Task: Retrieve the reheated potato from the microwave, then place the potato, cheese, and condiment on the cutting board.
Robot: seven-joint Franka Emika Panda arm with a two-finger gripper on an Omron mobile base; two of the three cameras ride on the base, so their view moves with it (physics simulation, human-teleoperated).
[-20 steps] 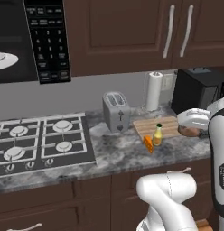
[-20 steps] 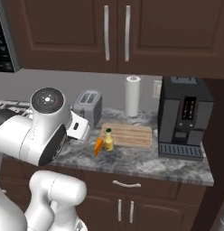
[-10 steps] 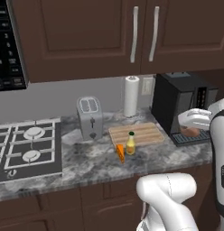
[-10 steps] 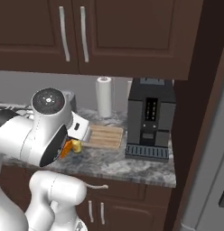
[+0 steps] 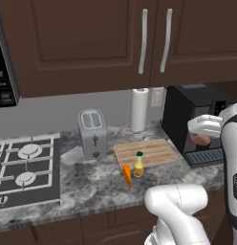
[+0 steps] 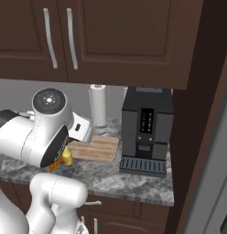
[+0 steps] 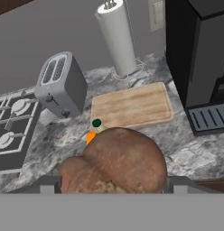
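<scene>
A grey speckled counter [image 5: 91, 184] runs under dark wood cabinets, and the potato [image 7: 116, 162] hangs above its front edge, clasped between the wide-set jaws of the gripper [image 5: 202, 135]. In the hand view the brown lump bulges up right in front of the camera. It looks firm, dull-skinned and lumpy, fairly light, unlikely to bruise. Being rounded, it could roll once set down, so a grip across its widest middle seems best, with a low, gentle release.

The cutting board [image 7: 132, 104] lies bare on the counter beyond the potato. Just at the board's near left corner stand the condiment [image 5: 138, 164] and, beside it, the cheese [image 5: 126, 175], both off the wood. Left of the board sits a silver toaster [image 5: 93, 133], behind it a paper towel roll [image 5: 138, 109], and to its right a black coffee machine [image 6: 146, 128].
</scene>
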